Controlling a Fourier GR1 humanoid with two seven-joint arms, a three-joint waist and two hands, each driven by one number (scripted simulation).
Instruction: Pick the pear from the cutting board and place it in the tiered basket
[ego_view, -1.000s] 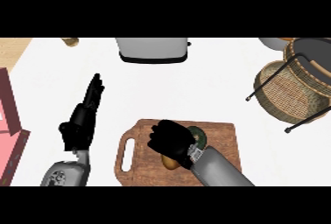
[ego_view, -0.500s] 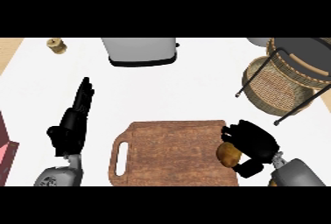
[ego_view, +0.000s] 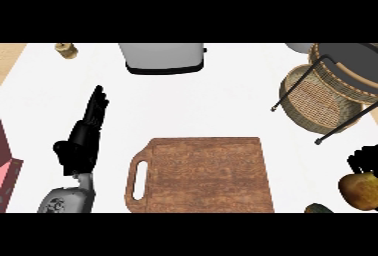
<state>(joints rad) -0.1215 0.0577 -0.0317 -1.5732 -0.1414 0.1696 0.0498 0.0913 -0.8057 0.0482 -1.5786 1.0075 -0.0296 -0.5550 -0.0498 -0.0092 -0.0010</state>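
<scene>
The brownish-yellow pear (ego_view: 359, 190) shows at the right edge, off the wooden cutting board (ego_view: 201, 175) and above the white counter. My right hand (ego_view: 363, 158) is curled round the pear's top; only its dark fingers show, the rest is cut off by the edge. The tiered basket (ego_view: 322, 95), woven with a black wire frame, stands at the upper right, beyond the pear. The board is bare, its handle slot to the left. My left hand (ego_view: 83, 136) rests open at the left, fingers straight and pointing away.
A grey toaster (ego_view: 164, 57) stands at the back centre. A small jar (ego_view: 66, 49) sits at the back left. A red-and-pink object (ego_view: 7, 170) lies at the left edge. A small dark green thing (ego_view: 320, 208) peeks in below the pear.
My right hand has lifted the pear off the board and carried it right, to the view's edge. The view has shifted, so the board and basket sit further left.
</scene>
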